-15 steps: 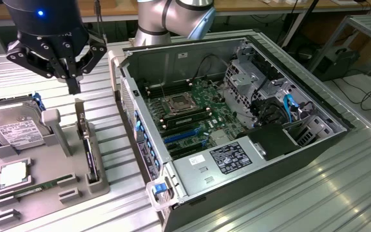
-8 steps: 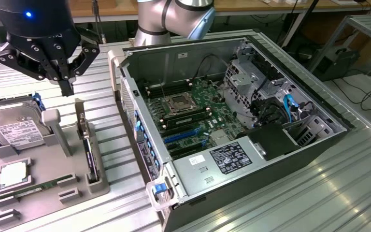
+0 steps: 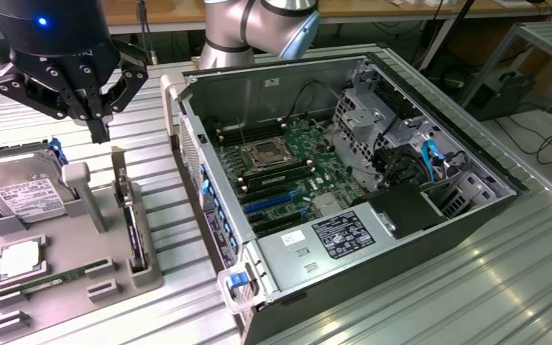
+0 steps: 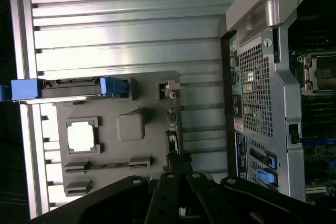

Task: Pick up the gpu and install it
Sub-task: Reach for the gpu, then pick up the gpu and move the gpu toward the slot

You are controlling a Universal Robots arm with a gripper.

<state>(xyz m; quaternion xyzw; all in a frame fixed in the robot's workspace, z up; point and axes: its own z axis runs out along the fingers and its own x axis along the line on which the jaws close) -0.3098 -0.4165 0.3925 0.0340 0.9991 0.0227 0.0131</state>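
Gpu (image 3: 132, 230) stands edgewise in tray (image 3: 75, 248) on ribbed table (image 3: 448, 302).

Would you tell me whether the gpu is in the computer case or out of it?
Out: the gpu stands on edge in the gray tray beside the open case.

Likely a robotics lab, grooved aluminium bench (image 3: 468, 287), opened computer case (image 3: 353, 187)

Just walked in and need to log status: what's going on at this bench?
The robot arm's gripper hovers over the gray parts holder, holding nothing. It is nearest the gpu, which stands on edge in its slot, not yet picked up. A hard drive sits in the same holder. The open computer case lies alongside.
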